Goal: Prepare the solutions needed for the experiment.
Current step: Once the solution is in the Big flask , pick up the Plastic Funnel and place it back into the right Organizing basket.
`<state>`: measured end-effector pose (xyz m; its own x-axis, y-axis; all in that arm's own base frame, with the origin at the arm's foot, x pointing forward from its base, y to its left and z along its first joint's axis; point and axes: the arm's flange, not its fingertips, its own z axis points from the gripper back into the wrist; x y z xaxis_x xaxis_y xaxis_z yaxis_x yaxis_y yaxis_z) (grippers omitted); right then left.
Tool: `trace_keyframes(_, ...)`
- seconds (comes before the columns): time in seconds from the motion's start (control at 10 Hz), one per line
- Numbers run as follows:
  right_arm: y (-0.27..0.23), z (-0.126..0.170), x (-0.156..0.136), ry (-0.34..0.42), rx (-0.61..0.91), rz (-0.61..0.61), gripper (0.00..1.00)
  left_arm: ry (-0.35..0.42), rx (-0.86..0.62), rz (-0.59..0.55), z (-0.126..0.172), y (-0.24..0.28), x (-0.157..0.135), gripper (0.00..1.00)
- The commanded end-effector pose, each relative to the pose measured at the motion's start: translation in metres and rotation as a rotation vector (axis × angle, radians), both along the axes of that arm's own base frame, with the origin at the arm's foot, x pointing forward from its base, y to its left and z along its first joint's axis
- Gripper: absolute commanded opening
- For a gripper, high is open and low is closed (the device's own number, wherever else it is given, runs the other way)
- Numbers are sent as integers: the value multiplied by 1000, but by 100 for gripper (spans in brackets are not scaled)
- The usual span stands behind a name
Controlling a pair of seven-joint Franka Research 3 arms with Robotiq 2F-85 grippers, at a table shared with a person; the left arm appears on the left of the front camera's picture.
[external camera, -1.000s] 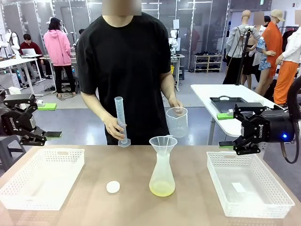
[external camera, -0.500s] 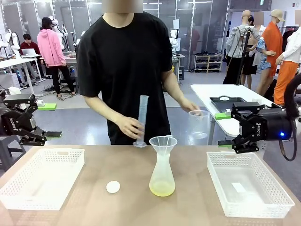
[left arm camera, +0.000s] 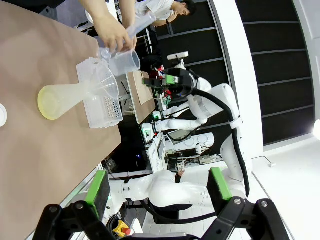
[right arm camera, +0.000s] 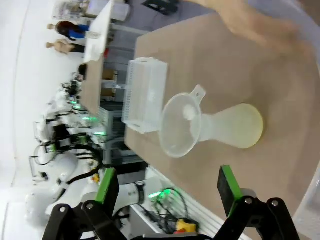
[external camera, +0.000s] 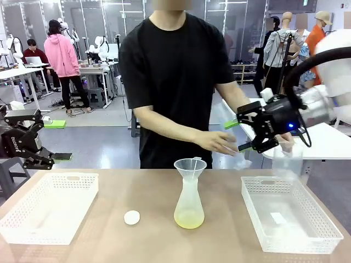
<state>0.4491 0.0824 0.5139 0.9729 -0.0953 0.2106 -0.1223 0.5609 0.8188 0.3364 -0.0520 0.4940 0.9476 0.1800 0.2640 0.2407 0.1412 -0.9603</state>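
The conical flask [external camera: 188,207] with pale yellow solution in its bottom stands mid-table, a clear funnel [external camera: 190,166] in its neck. Its round white stopper [external camera: 131,217] lies on the table to the left. In the wrist views the flask [left arm camera: 60,97] [right arm camera: 235,125] lies sideways in the picture. My left gripper [external camera: 57,141] [left arm camera: 157,185] hangs open above the left basket's far edge. My right gripper [external camera: 238,136] [right arm camera: 167,186] is open in the air beside the person's hand [external camera: 219,143], which holds a blurred cylinder. The beaker [external camera: 288,160] is blurred behind it.
White mesh baskets sit left [external camera: 49,205] and right [external camera: 290,216] on the brown table. The person stands at the far edge, leaning toward the right basket. From the left wrist I see the hand [left arm camera: 112,32] with cylinder and beaker [left arm camera: 124,61] above the funnel [left arm camera: 102,82].
My right arm has swung left, toward the person's hands. The person has shifted right, carrying the cylinder and beaker. My left arm has not moved.
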Motion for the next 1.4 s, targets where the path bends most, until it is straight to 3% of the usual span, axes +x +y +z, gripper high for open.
trace_keyframes(0.0,25,5,24,16,-201,28,100,-4,-27,0,2,-2,1,100)
trace_keyframes(0.4,69,11,45,13,-397,122,100,-4,-27,0,2,-2,1,100)
trace_keyframes(1.2,70,8,41,-6,-405,149,100,-4,-27,0,2,-2,1,100)
trace_keyframes(1.3,74,3,45,3,-426,220,100,-4,-27,0,2,-2,1,100)
